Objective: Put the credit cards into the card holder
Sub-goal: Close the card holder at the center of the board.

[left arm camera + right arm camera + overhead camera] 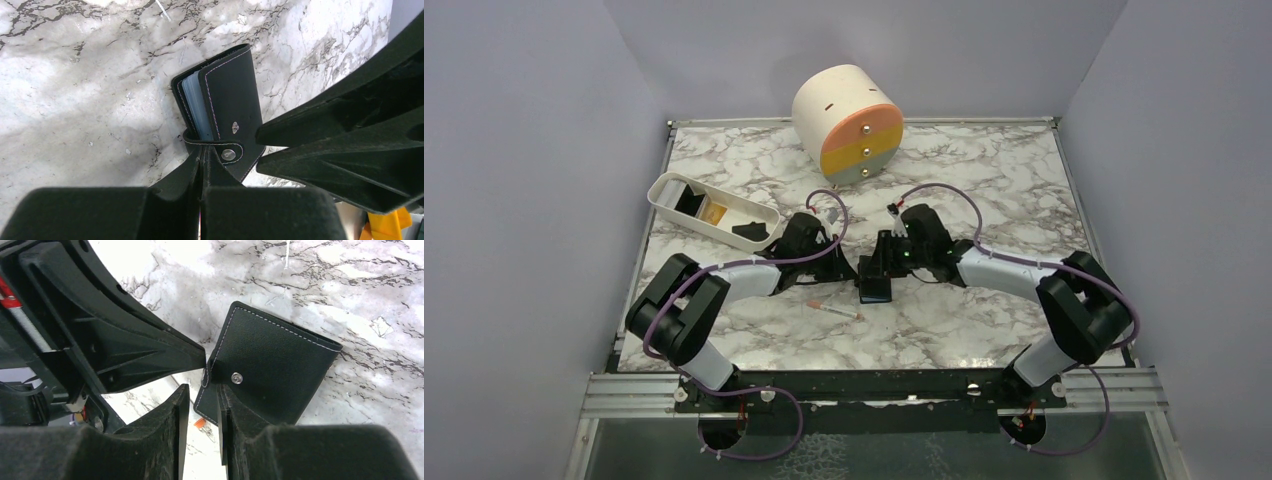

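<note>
The black card holder [876, 283] lies mid-table between both grippers. In the left wrist view the card holder [227, 95] stands partly open, with clear bluish sleeves showing inside. My left gripper [202, 152] is shut on its thin stitched flap by the snap strap. In the right wrist view the card holder [272, 362] is closed side up. My right gripper [201, 392] is open there; its right finger touches the holder's corner and the table shows through the gap. An orange-yellow credit card [714, 210] rests in the white tray [667, 186].
The oblong white tray at the left also holds black pieces [749, 232]. A round cream drawer box [849, 125] stands at the back. A thin white stick with an orange tip [834, 311] lies just in front of the holder. Grey walls enclose the marble table [984, 330].
</note>
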`<state>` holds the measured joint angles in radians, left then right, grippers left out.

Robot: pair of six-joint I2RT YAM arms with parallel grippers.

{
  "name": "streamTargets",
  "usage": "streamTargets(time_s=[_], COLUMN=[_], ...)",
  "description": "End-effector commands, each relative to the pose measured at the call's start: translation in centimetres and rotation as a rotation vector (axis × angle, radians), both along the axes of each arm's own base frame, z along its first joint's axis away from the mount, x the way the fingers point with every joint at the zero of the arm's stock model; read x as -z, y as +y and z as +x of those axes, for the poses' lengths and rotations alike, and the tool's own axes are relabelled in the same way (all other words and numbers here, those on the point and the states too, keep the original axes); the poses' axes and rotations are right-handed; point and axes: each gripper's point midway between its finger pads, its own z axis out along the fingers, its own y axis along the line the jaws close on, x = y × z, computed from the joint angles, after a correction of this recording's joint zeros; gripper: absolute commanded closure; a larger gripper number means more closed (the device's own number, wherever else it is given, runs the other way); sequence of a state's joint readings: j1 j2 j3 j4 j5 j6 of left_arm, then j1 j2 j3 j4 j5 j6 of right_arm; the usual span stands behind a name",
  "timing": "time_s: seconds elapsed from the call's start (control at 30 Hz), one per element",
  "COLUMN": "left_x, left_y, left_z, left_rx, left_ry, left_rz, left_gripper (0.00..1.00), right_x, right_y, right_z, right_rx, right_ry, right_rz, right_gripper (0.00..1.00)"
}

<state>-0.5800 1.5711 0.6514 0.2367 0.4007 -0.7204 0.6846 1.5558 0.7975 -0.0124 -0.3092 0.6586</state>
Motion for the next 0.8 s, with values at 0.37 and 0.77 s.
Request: streamTargets(time_s=[0.37, 0.77], left_x=[-0.37, -0.40], left_y=[-0.64, -0.63], left_z=[-0.07, -0.05], left_rx=[0.029, 0.029], left_ry=[-0.006, -0.008], left_rz=[-0.027, -0.025], left_gripper=[1.00, 1.00], right_x=[0.80, 0.93], right_y=[1.56, 0.95], right_z=[0.32, 0.85], right_rx=[-0.040, -0.008], right_ry=[0.014, -0.008], right_rz=[0.042, 0.011], right_gripper=[0.78, 0.99])
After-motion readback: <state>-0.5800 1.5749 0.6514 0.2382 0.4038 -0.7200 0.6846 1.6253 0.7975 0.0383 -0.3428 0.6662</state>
